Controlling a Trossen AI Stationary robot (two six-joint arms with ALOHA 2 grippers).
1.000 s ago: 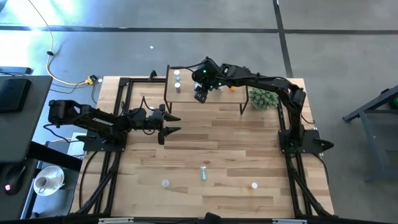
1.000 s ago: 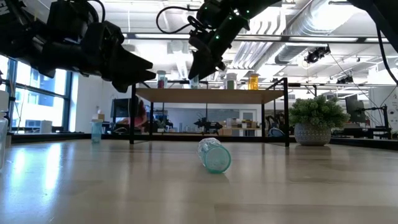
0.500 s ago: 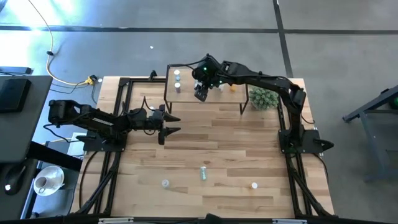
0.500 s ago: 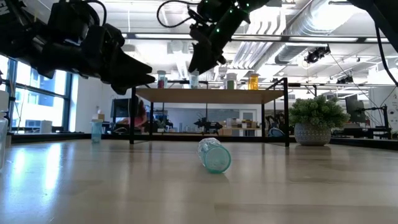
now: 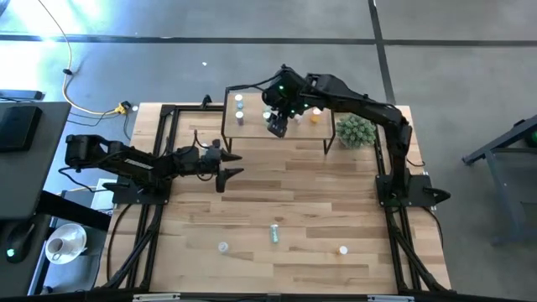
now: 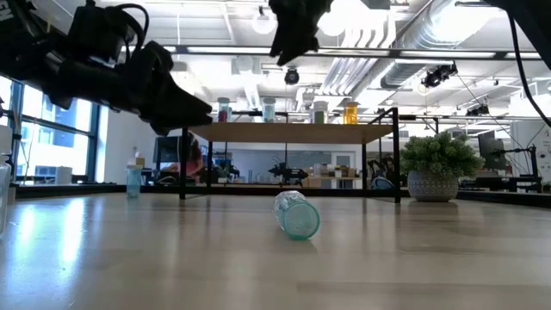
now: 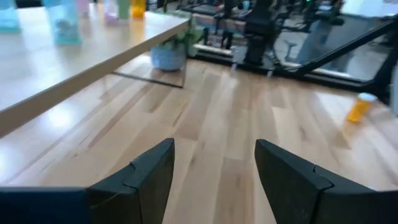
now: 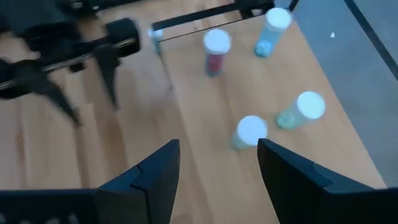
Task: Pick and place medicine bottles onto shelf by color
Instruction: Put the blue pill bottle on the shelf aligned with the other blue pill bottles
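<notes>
Right pincer (image 5: 278,126) is raised higher above the shelf (image 5: 252,126) than a second ago and shifted slightly toward the plant side; in the low view it now sits at the upper edge.

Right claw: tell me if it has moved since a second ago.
Yes. In the low view the right claw has risen well above the shelf; from above it has also shifted slightly toward the plant. It is open.

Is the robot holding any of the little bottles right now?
No. The right gripper is open and empty above the shelf. The left gripper is open and empty over the table.
</notes>
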